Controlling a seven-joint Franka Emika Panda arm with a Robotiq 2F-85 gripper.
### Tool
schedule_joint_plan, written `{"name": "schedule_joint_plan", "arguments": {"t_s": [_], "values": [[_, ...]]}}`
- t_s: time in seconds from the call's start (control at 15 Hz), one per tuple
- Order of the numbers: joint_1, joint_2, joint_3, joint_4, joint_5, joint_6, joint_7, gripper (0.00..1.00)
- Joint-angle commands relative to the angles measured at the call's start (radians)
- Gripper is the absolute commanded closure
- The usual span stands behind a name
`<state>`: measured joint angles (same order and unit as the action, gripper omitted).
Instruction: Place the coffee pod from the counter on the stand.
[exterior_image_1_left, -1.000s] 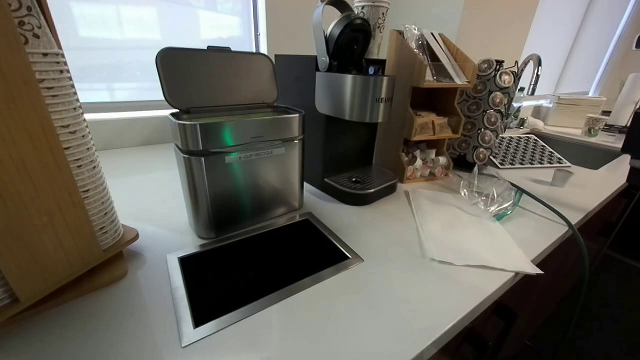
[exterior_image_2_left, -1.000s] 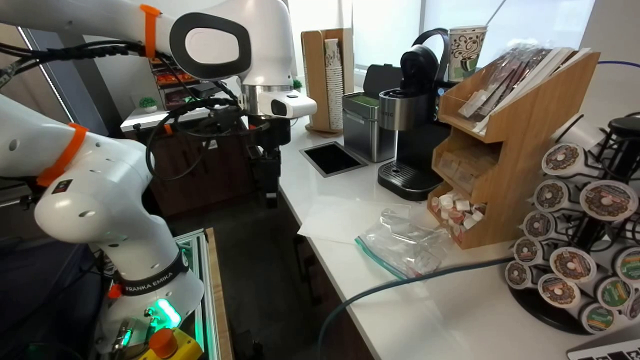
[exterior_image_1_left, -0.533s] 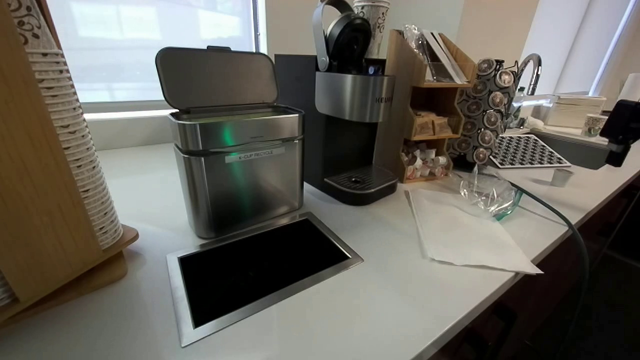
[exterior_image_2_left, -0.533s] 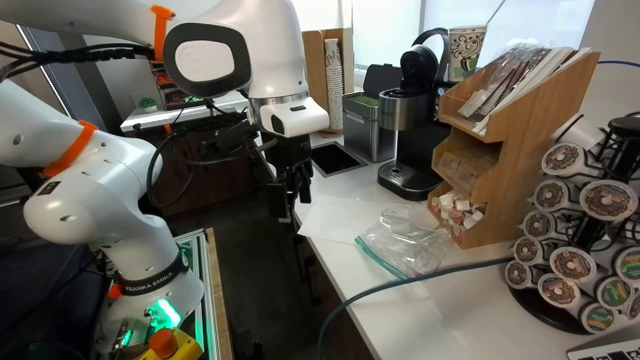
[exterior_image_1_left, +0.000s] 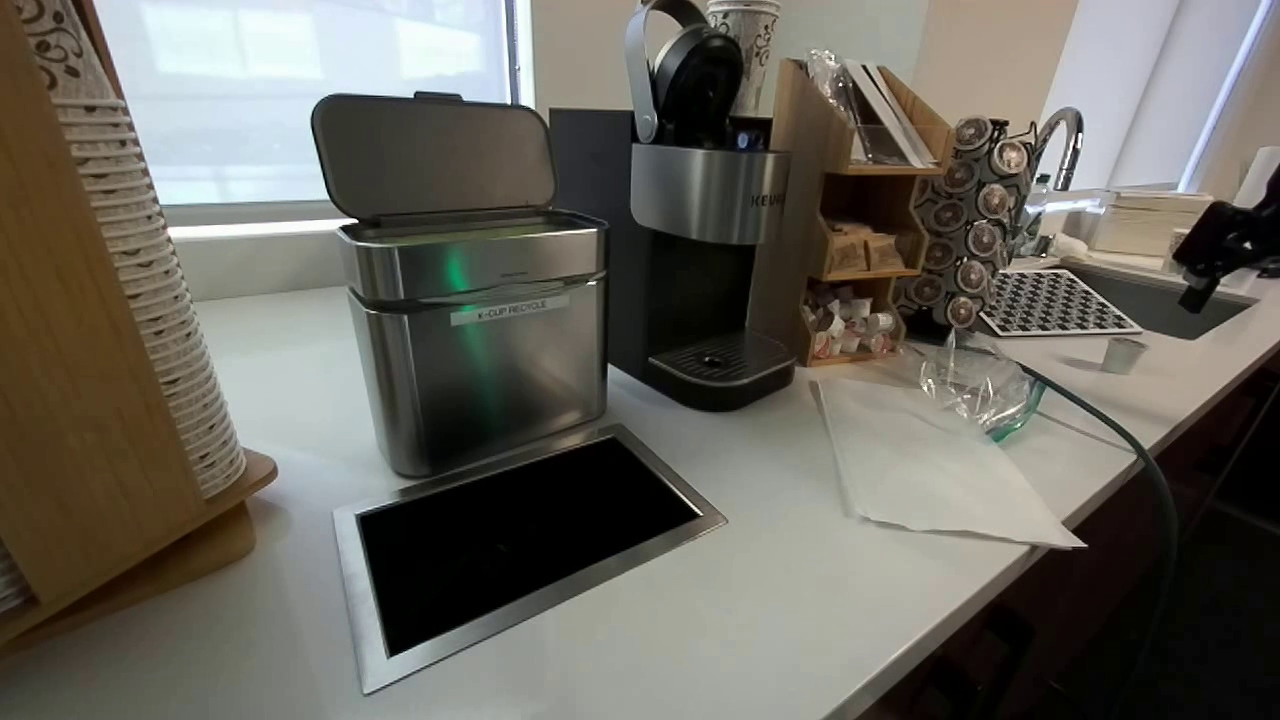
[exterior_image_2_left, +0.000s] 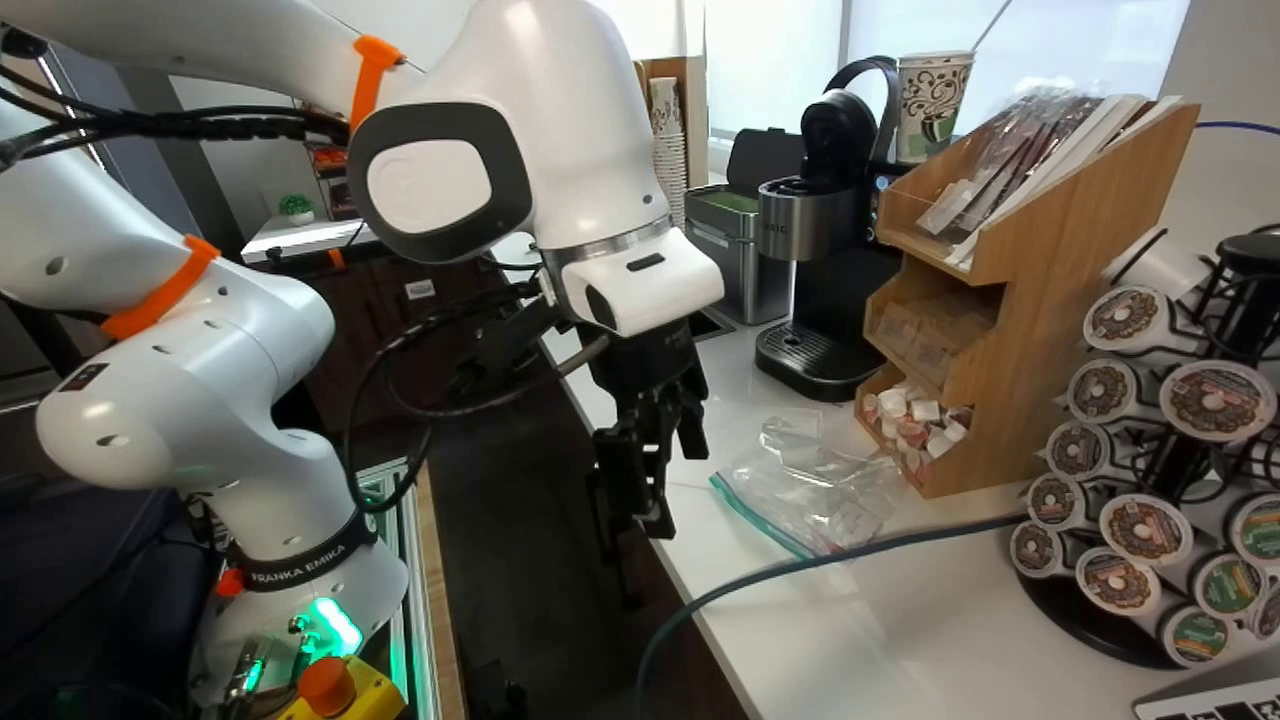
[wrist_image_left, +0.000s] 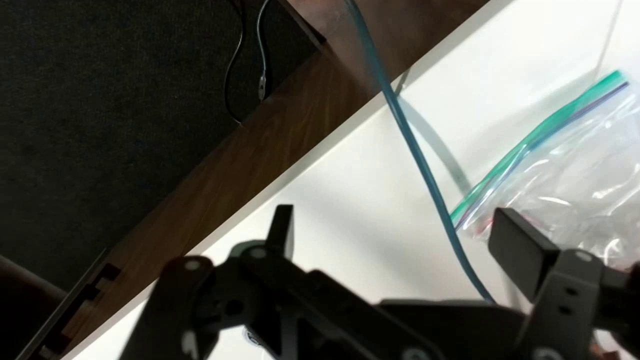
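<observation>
The coffee pod (exterior_image_1_left: 1123, 355) is a small grey cup on the off-white counter (exterior_image_1_left: 770, 580), past the cable. In the wrist view a small round rim (wrist_image_left: 251, 336) shows behind my finger; I cannot tell whether it is the pod. The stand (exterior_image_2_left: 1250, 250) is the dark wire tower of round pods at the right; it also shows in an exterior view (exterior_image_1_left: 920, 325). My gripper (exterior_image_2_left: 672, 480) is open and empty above the counter's front edge, tilted. In the wrist view its fingertips are wide apart (wrist_image_left: 400, 237) with the cable and counter between them.
A blue-green cable (exterior_image_2_left: 800, 568) crosses the counter. A clear plastic bag (exterior_image_2_left: 810, 490) and white paper (exterior_image_1_left: 930, 470) lie near it. The coffee machine (exterior_image_1_left: 710, 200), wooden organizer (exterior_image_2_left: 1080, 300) and steel bin (exterior_image_1_left: 480, 360) stand along the back. A dotted rack (exterior_image_1_left: 1060, 302) lies by the sink.
The arm has moved along the counter towards the stand, over the front edge. The gripper has turned, and it has entered an exterior view at the right edge.
</observation>
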<state>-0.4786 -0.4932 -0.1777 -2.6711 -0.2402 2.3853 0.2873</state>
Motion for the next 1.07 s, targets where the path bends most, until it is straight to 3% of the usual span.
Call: {"name": "schedule_joint_plan", "arguments": {"t_s": [0.0,0.13,0.67,1.0], "values": [[-0.031,0.095,-0.054,0.067,-0.01,0.024,-0.027,0.0],[-0.022,0.058,-0.049,0.047,-0.004,0.009,-0.011,0.0],[-0.03,0.102,-0.075,0.082,-0.005,0.009,-0.017,0.0],[-0.044,0.206,-0.136,0.174,0.036,0.115,0.001,0.0]]}}
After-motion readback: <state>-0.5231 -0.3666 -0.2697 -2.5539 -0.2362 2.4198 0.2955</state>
